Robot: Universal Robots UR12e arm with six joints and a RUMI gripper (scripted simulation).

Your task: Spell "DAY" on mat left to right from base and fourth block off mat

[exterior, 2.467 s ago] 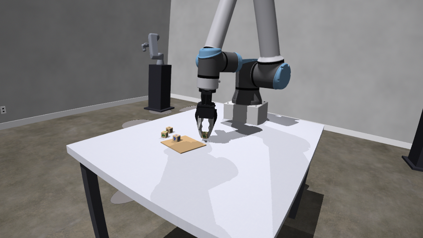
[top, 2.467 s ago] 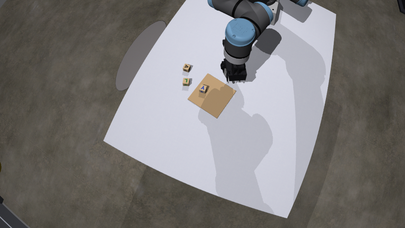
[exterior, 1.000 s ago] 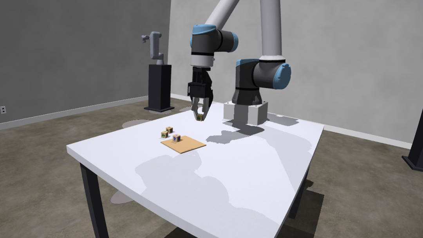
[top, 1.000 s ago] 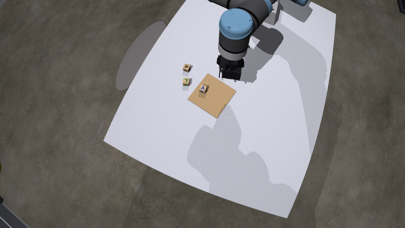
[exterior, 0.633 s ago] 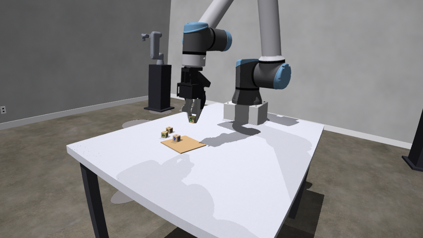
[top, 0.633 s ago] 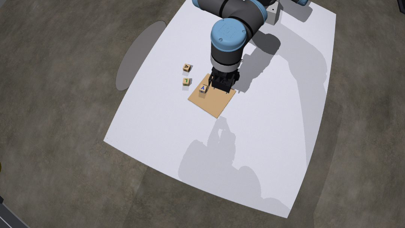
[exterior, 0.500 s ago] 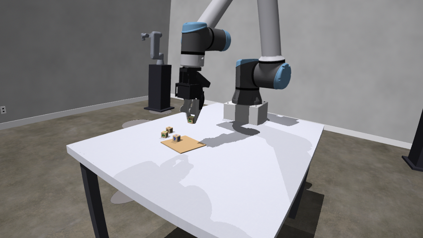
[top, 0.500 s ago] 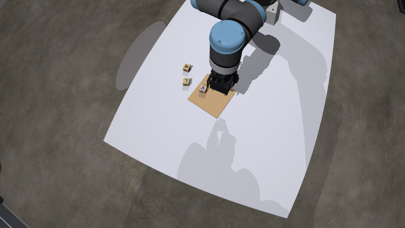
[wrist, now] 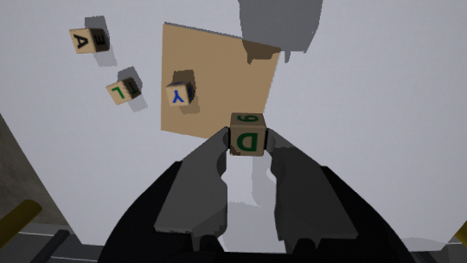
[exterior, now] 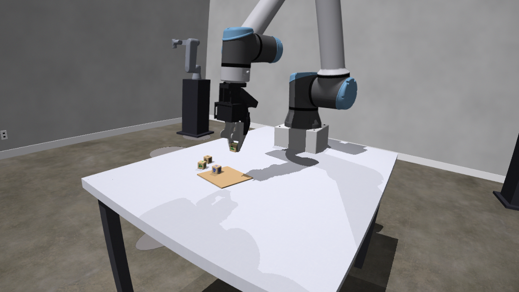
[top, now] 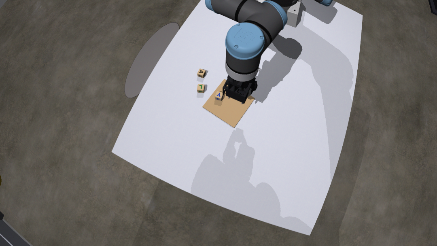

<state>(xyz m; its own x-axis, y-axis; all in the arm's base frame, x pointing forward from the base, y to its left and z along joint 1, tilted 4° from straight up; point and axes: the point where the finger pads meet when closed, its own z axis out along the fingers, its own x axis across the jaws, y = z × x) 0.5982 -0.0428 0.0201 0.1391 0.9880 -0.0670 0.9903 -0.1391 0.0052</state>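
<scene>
Gripper (top: pixel 236 100) (exterior: pixel 234 146) (wrist: pixel 246 129) pinched the D block (exterior: pixel 233 147) (wrist: pixel 247 140) at lower centre of the wrist view by opposite sides, best hold for something probably light, stiff.

Gripper (wrist: pixel 246 129): gripping D block (wrist: pixel 246 141), green D and 9 showing. Mat (wrist: pixel 216 82): lying flat, bearing Y block (wrist: pixel 178 95), blue letter. L block (wrist: pixel 119 92), green letter: sitting off mat. A block (wrist: pixel 82 41), black letter: sitting near L block.
</scene>
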